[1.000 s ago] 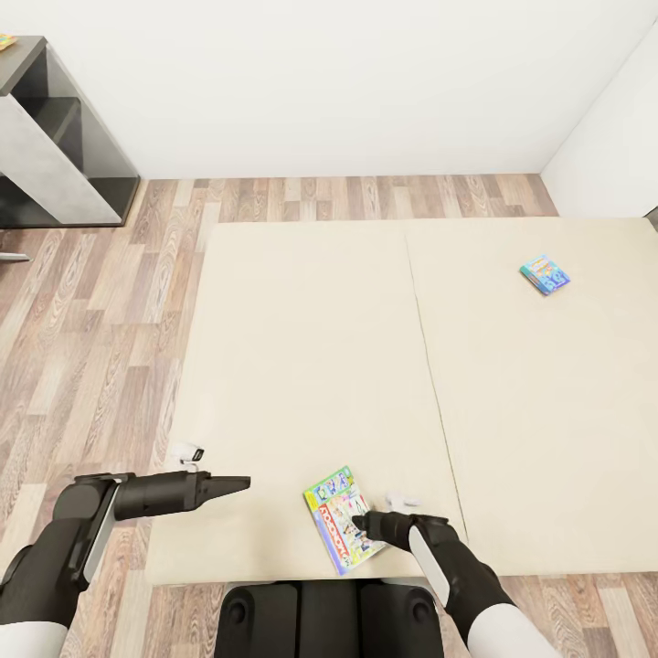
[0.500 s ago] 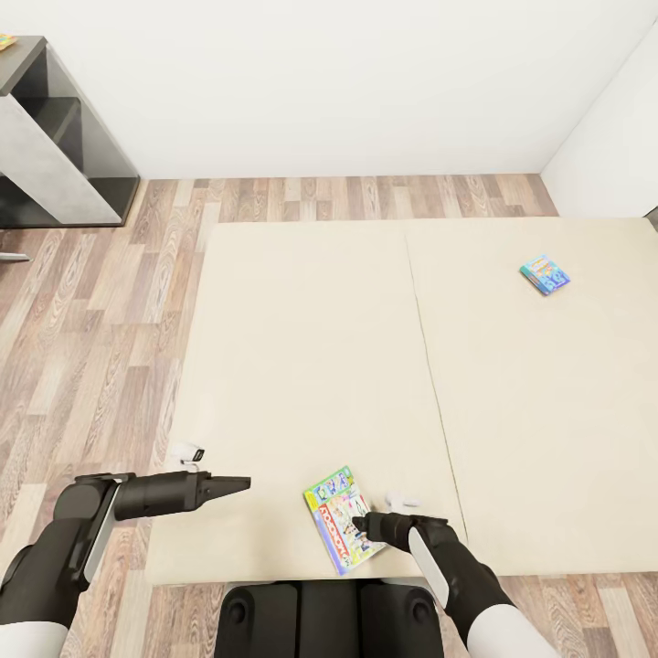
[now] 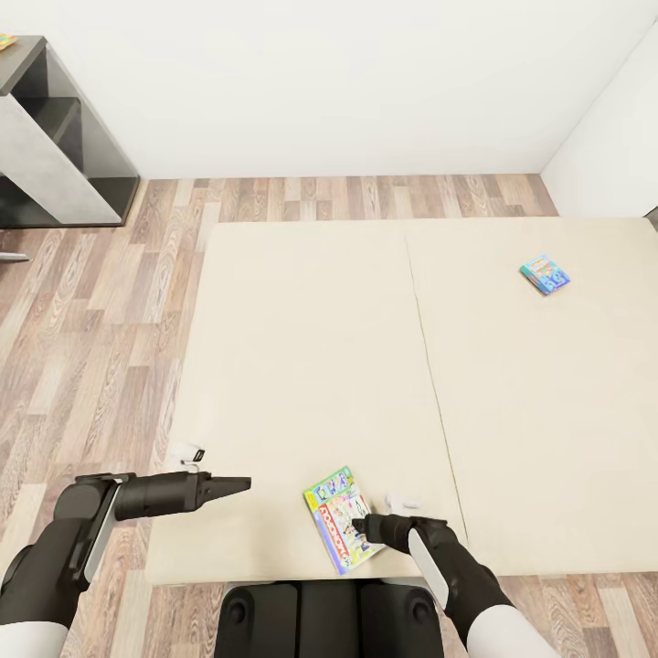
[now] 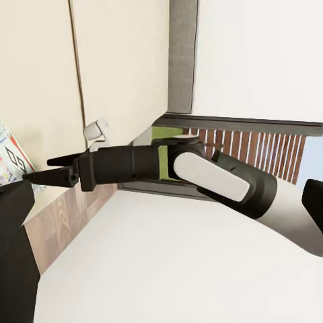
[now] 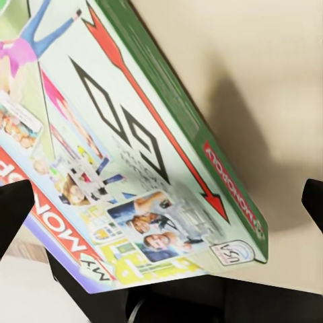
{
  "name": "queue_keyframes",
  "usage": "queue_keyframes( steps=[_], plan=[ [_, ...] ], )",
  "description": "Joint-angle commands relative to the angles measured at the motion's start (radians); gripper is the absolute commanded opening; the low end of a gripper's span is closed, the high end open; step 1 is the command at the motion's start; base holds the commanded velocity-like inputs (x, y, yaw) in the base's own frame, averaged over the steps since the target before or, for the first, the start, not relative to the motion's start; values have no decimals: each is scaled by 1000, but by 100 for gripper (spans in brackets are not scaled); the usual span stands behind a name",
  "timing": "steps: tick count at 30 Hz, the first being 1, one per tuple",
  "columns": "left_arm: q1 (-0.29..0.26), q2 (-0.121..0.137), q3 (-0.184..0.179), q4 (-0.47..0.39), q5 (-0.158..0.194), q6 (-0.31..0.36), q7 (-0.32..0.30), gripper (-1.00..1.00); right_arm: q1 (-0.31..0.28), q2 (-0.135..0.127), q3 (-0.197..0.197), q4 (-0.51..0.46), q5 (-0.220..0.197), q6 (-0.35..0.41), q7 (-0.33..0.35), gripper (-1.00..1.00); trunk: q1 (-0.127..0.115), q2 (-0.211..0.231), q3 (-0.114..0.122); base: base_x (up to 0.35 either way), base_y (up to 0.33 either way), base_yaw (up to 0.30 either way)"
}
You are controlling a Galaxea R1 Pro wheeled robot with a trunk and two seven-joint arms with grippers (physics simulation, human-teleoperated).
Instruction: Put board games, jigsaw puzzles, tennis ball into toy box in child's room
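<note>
The right tool (image 3: 367, 525) is reaching over the near edge of the bed (image 3: 302, 366) and is sitting at the near right corner of the Monopoly board game (image 3: 342, 519), which is lying flat on the beige mattress close to that edge, probably because this is the box within easiest reach from where the robot is standing. In the right wrist view the box (image 5: 134, 148) is lying between the two dark fingertips (image 5: 15, 205) showing at the picture's sides, well apart from each other, so the tool is standing wide with nothing gripped yet; I judge it is lining up to close across the box. The lid is showing "MONOPOLY" in white on a red band along the green side and again on a red banner on the face, and a large black "GO" with a red arrow. The left tool (image 3: 239, 482) is hovering off to the side over the mattress corner, apparently kept clear of the work, its two fingers standing wide apart and carrying nothing. The second board game (image 3: 545, 273), a small blue box, is resting far across the bed on the right half of the mattress; its writing is too small to read. The grey desk (image 3: 46, 146) is standing at the far left beside the wall.
</note>
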Motion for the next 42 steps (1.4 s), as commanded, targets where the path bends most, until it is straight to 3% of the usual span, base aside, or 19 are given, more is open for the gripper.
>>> queue_keyframes(
  steps=[1,16,42],
  plan=[
    [0,0,0,0,-1,11,-4,100,0,0,0,0,-1,5,1,100,1,-1,-1,0,0,0],
    [0,-12,-11,0,-2,11,-4,100,0,2,0,43,-1,3,1,100,1,-1,-17,0,0,0],
    [0,-12,-12,0,1,11,-4,100,0,3,0,44,-1,-1,4,100,1,-1,-18,0,0,0]
  ],
)
